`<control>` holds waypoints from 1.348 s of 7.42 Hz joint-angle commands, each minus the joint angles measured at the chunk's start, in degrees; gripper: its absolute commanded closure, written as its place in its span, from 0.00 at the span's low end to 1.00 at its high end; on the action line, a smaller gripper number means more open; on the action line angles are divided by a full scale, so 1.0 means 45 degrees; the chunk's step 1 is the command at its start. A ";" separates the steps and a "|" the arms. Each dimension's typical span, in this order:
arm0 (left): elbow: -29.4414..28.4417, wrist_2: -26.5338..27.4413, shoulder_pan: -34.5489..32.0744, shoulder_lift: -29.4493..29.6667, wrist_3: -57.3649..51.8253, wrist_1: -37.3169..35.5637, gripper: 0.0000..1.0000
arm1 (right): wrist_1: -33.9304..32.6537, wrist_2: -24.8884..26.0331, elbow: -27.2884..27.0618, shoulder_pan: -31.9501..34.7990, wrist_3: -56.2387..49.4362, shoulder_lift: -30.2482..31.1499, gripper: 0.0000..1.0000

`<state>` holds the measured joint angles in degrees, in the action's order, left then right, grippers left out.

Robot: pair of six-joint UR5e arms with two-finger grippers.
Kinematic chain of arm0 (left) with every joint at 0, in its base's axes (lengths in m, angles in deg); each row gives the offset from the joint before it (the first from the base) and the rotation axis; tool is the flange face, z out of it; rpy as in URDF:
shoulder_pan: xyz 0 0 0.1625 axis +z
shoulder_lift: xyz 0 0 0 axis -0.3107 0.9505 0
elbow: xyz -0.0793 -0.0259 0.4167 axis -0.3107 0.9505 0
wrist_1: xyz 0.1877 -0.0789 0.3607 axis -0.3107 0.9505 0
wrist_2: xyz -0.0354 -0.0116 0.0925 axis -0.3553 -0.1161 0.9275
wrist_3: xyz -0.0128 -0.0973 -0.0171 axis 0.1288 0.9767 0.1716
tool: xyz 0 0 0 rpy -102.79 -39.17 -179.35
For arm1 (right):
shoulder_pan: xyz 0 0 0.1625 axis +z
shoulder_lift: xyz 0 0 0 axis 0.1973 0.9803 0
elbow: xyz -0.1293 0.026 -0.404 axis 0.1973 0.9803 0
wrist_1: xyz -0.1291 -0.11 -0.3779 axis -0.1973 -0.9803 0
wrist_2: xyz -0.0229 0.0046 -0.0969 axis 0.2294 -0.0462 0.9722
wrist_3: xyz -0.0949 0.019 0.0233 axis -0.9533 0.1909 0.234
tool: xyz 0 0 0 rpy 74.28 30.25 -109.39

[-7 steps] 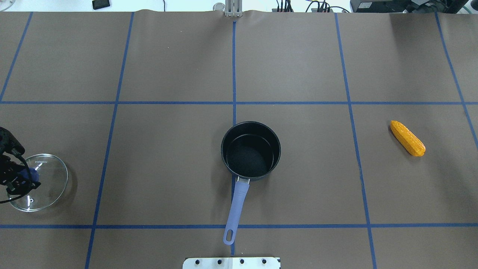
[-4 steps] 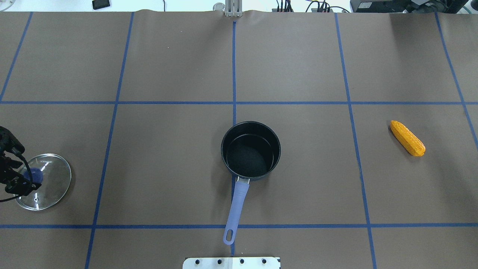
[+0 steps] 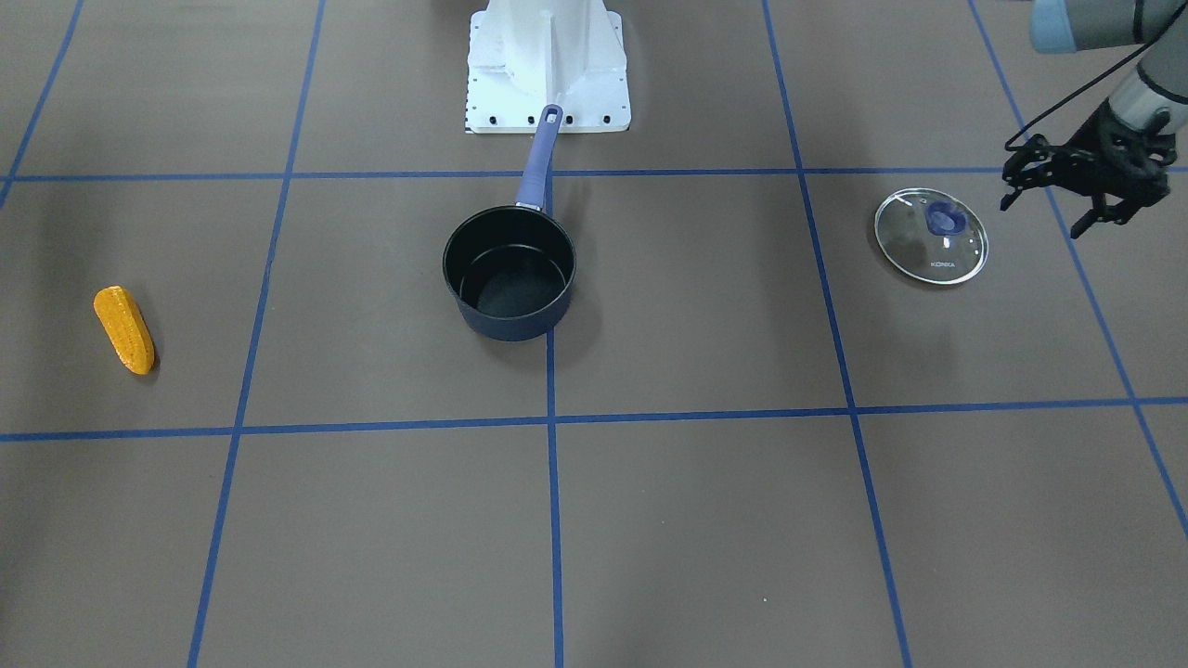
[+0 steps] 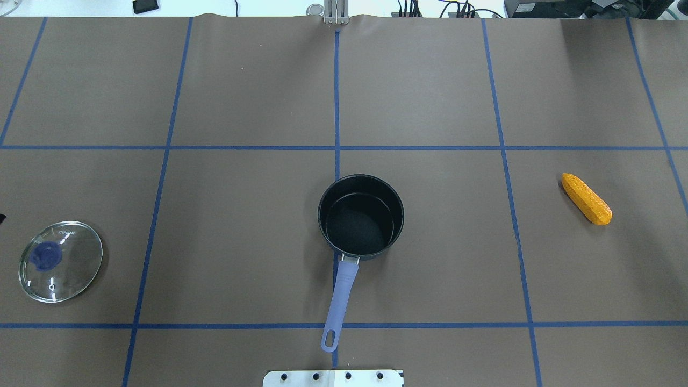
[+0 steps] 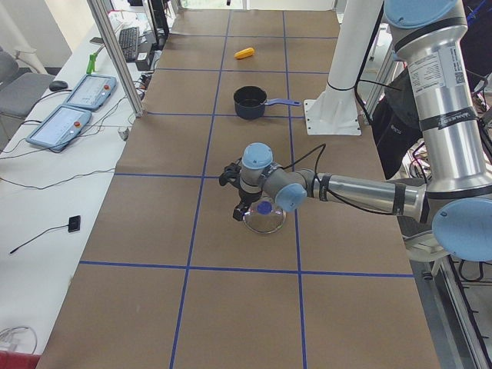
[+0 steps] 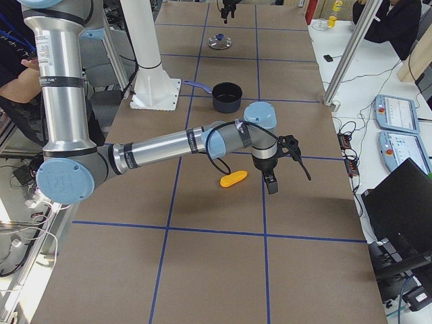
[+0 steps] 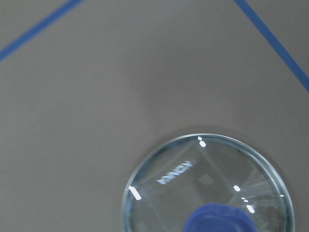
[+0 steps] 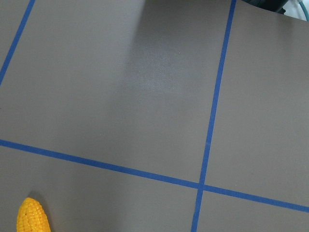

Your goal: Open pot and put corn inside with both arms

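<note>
The dark pot (image 4: 328,189) stands open at the table's middle, its lilac handle (image 4: 342,290) toward my base. Its glass lid (image 4: 75,269) with a blue knob lies flat at the far left, and shows partly in the left wrist view (image 7: 169,188). My left gripper (image 3: 1041,215) hangs open and empty just beside the lid (image 3: 956,260), off the overhead view's left edge. The corn (image 4: 587,199) lies on the table at the right. My right gripper (image 6: 267,179) hovers right beside the corn (image 6: 233,179); it is open. The corn's tip shows in the right wrist view (image 8: 33,217).
The white base mount (image 3: 548,65) stands behind the pot handle. Blue tape lines divide the brown table cover. Teach pendants (image 6: 397,111) and cables lie on side benches beyond the table's far edge.
My left gripper let go of the lid's knob and drew back left, out of the overhead view. The lid now lies uncovered. Pot and corn have not moved.
</note>
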<state>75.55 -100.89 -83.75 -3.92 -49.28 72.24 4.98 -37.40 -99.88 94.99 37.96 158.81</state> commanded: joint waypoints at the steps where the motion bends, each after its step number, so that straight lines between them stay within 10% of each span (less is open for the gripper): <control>1: 0.0440 -0.1383 -0.3364 0.1055 -0.3075 -0.4824 0.02 | 0.0000 -0.0139 -0.0004 -0.0026 0.0001 0.0006 0.00; 3: 0.0404 -0.1526 -0.5209 0.1900 -0.3321 -0.8665 0.02 | 0.0058 -0.0255 -0.0101 -0.0142 0.0601 -0.0013 0.00; 5: 0.0694 -0.1526 -0.5624 0.1726 -0.3400 -0.8444 0.02 | 0.0058 -0.0218 -0.0723 -0.1211 0.2567 0.0025 0.00; 10: 0.0735 -0.1545 -0.5626 0.1804 -0.3360 -0.8384 0.02 | 0.6493 0.2259 0.1081 -0.5839 0.5939 0.0985 0.00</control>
<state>78.76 -107.77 -109.05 4.29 -64.31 34.41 27.51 -29.70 -99.20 73.22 64.11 163.73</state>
